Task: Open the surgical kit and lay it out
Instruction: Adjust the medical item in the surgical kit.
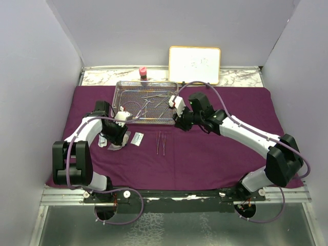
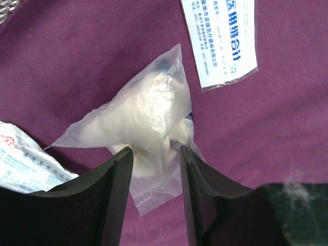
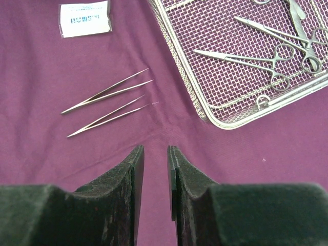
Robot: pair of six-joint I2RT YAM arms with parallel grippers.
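Note:
The dark purple cloth [image 1: 215,154] lies spread flat, with the wire-mesh tray [image 1: 123,84] at its back, steel clamps [image 3: 241,59] inside. Two slim forceps [image 3: 107,92] lie side by side on the cloth in front of the tray, next to a small white labelled packet [image 3: 84,19]. My left gripper [image 2: 156,154] is down on the cloth left of them, its jaws pressed against both sides of a clear gauze packet [image 2: 148,107]. A printed packet [image 2: 25,164] lies beside it. My right gripper [image 3: 155,151] hovers over bare cloth by the tray's near corner [image 3: 205,110], jaws slightly apart and empty.
A framed whiteboard [image 1: 195,64] leans on the back wall and a small pink-capped bottle [image 1: 143,73] stands behind the tray on the marble strip. White walls close in left, right and back. Both arm bases sit at the near edge.

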